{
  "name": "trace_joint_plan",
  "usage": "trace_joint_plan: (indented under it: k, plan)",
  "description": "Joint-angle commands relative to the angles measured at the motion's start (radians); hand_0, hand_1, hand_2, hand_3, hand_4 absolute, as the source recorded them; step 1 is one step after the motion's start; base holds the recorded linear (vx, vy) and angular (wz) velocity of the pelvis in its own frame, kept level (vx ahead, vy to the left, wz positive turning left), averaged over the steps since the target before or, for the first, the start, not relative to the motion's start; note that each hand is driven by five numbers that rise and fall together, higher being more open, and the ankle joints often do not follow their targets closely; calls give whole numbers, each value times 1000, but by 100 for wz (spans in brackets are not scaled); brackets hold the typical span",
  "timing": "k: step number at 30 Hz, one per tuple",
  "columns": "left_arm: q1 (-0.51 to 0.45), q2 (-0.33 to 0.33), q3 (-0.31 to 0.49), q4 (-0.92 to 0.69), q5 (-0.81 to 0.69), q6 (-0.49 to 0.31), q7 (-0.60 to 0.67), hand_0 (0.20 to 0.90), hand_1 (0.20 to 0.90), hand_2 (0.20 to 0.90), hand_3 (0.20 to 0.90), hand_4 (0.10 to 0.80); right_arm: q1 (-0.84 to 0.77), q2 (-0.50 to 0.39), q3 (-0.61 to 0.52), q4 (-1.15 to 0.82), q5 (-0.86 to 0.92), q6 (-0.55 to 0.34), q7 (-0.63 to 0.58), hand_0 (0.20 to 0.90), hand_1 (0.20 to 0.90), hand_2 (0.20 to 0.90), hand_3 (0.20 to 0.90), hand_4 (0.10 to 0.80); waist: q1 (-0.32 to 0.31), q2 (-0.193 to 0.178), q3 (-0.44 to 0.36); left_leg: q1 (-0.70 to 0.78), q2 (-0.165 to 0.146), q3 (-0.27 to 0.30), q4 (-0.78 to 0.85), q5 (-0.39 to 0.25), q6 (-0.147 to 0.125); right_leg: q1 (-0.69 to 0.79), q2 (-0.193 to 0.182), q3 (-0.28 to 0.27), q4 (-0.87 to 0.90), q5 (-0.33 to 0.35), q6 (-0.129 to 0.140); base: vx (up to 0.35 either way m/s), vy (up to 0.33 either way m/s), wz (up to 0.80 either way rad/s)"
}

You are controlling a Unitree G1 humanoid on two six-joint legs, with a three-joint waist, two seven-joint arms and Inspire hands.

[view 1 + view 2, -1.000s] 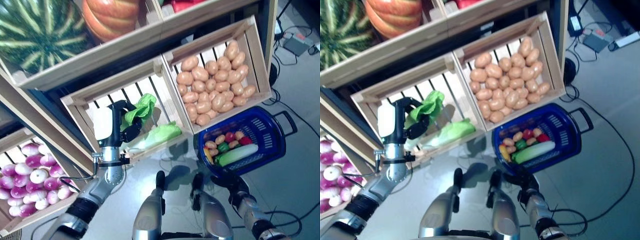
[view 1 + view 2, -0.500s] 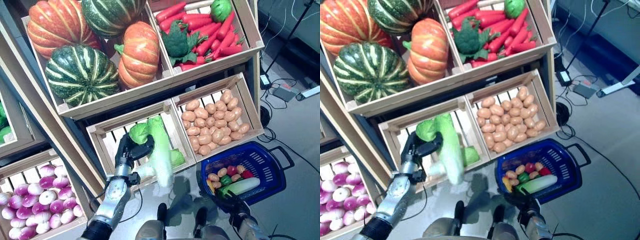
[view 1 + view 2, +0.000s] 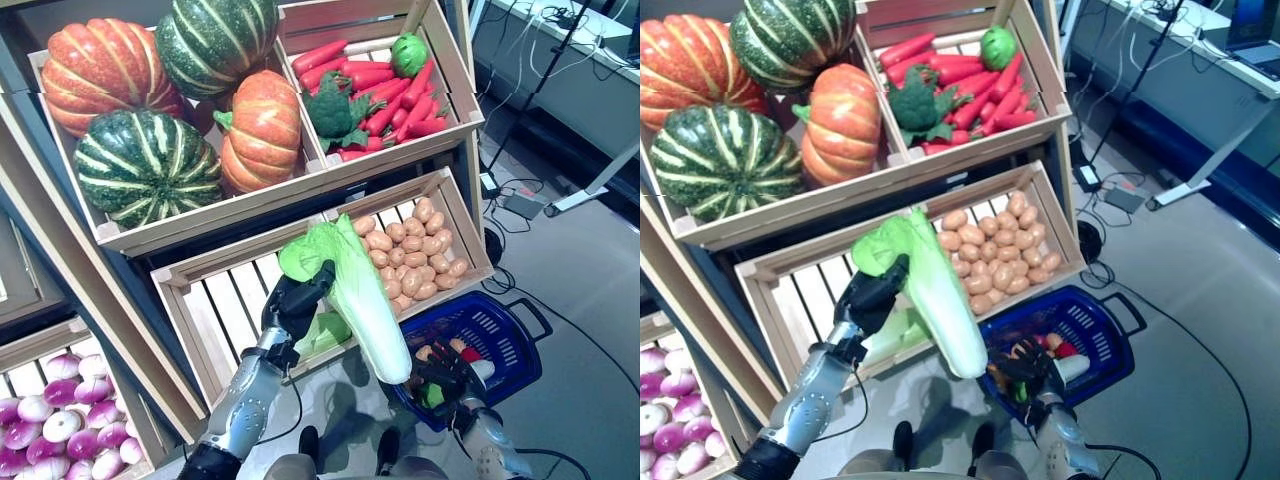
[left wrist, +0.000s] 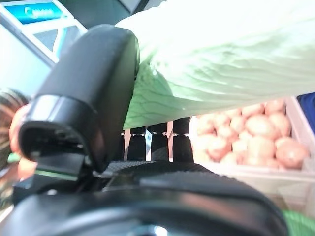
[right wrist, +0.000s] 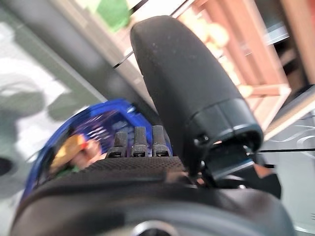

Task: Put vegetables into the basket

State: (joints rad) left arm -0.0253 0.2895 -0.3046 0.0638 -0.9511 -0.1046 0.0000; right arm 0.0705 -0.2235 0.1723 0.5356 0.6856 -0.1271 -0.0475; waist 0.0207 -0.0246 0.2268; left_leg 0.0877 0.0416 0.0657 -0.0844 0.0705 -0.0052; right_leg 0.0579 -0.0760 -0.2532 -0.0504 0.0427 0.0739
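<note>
1. Step in hand: the carry from crate to basket. The left hand (image 3: 297, 300) has its fingers and thumb curled round a long pale-green cabbage (image 3: 362, 300), gripped near the leafy end; the left wrist view confirms leaf pressed between thumb and fingers
2. Position of the item: the cabbage hangs clear of the slatted crate (image 3: 222, 302), white stem end down, its tip just beside the near rim of the blue basket (image 3: 505, 342) but not yet over the opening
3. A second green vegetable (image 3: 322, 333) remains in that crate, beside the left hand
4. The right hand (image 3: 442, 372) is open over the basket's near side, not holding it; the basket already carries several small vegetables
5. Next move, as judged: swing the cabbage further toward the basket's middle and lower it stem-first before release. It is long relative to the basket, so it should be laid along the length, or it may tip over the rim
</note>
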Motion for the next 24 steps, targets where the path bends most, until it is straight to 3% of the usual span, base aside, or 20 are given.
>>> trace_joint_plan:
  k: [1,7,13,24]
  plan:
    - [-84,-6,28,-124,38,-20,-70,300,300,300,300,400,-15,-27,5,-158,93,-41,178,900,900,900,900,800,-2,-35,-81,-20,-16,15,67,-104,-5,21,-73,12,30,8,54,10,0,-5]
    - [-63,32,62,-138,76,22,-96,300,300,300,300,400,20,-71,-3,-335,271,63,495,900,900,900,900,800,-3,-49,-101,-14,-16,23,55,-102,-4,21,-75,10,18,12,65,4,0,-1]
    - [-76,64,46,-142,109,24,-95,300,300,300,300,400,-15,-135,24,-424,296,79,542,900,900,900,900,800,5,-54,-109,-13,-16,29,51,-102,-4,20,-75,8,16,11,70,0,0,0]
    - [-94,97,11,-132,104,18,-121,300,300,300,300,400,-80,-236,96,-503,242,203,685,900,900,900,900,800,16,-58,-126,-3,-17,31,37,-98,-6,26,-78,5,10,10,74,-3,0,-2]
